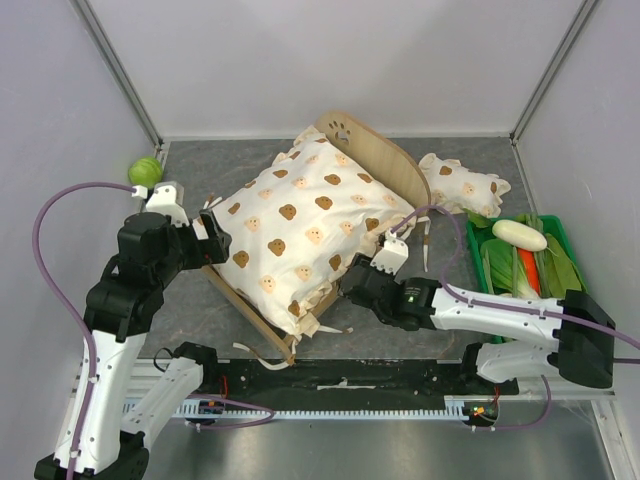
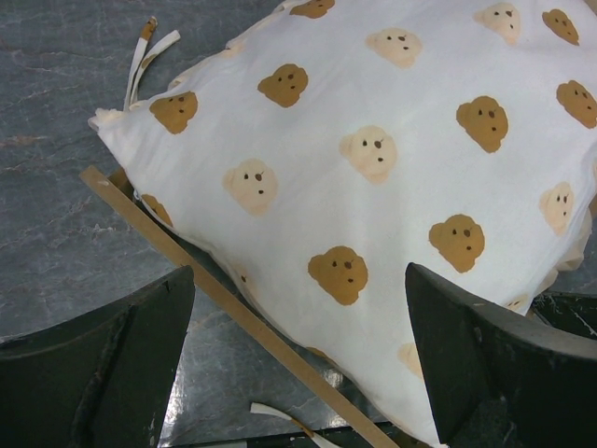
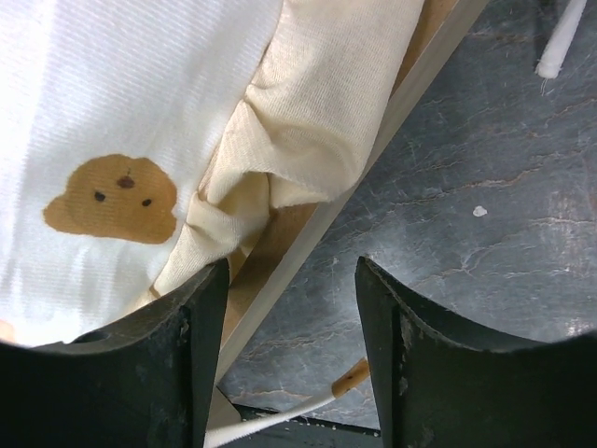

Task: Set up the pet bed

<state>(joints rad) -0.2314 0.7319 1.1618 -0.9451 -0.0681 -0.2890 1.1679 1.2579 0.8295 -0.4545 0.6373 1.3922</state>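
- Pet bed [image 1: 378, 162] sits askew at the middle of the surface [image 1: 200, 175], headboard toward the far edge. You have one frame, and one paw cutout shows on it.
- Cushion [image 1: 300, 225], bear-printed and one in number, lies over the frame, hides the base and overhangs the near rail. It looks laid on rather than seated, which is likely why both arms flank it.
- Right gripper [image 3: 291, 266] hovers at the middle of the bed's right side rail, jaws apart. The side rail [image 3: 303, 247] runs between them and nothing is clamped. You seem placed to steady the frame or tuck in the frilled edge.
- Left gripper [image 2: 298, 273] hangs over the cushion's left corner, jaws at their widest and empty. It is probably there to press or tug that corner.
- Small pillow [image 1: 465, 185], one, lies off the bed just beside the headboard, toward the right edge, not yet placed.
- Crate [image 1: 553, 222], one, green, at the right edge, holds vegetables [image 1: 520, 235]. One green fruit [image 1: 145, 172] rests at the far left corner. Both sit well apart from the job.
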